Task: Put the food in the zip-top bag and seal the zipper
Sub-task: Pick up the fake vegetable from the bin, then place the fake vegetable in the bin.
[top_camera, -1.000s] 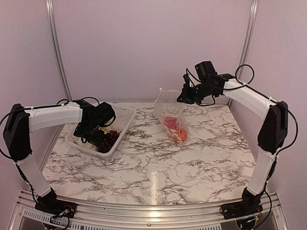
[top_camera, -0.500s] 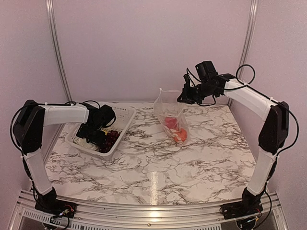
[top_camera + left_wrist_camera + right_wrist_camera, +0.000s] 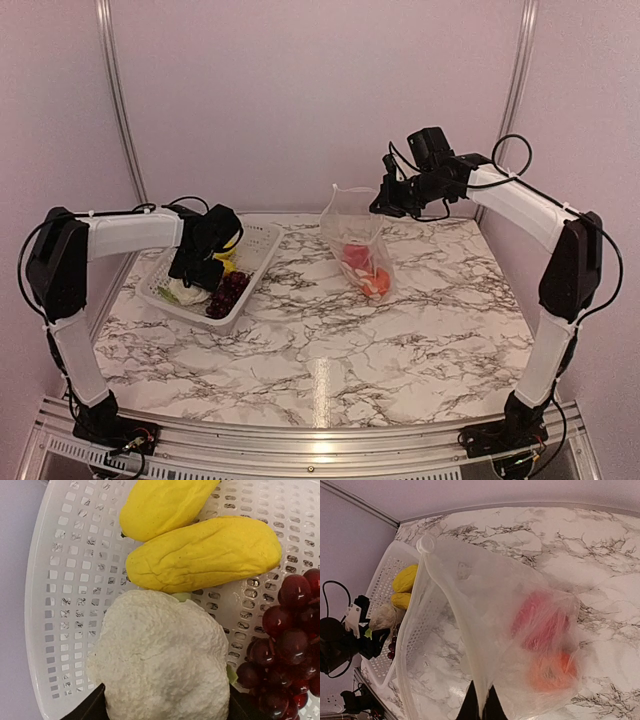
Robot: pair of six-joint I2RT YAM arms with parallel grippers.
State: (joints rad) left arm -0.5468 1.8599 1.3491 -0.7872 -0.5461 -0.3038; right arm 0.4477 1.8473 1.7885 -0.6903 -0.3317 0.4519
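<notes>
L end effector [image 3: 197,272] down in white basket [image 3: 65,580]; fingers [image 3: 87,710] flank cauliflower [image 3: 160,655], gripped or not: can't tell. 2 yellow pieces [image 3: 205,552] + grape bunch [image 3: 285,645] just beside. R end effector [image 3: 480,707] closed, pinching zip-top bag [image 3: 470,605] at mouth edge, bag bottom on desk [image 3: 420,340]. Red pepper [image 3: 540,620] + orange fruit [image 3: 552,672] inside.

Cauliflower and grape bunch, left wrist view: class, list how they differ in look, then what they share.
The cauliflower is white; the grape bunch is dark red-purple. The cauliflower is one matte, bumpy lump; the grape bunch is many glossy balls. Both lie in the white basket.
</notes>
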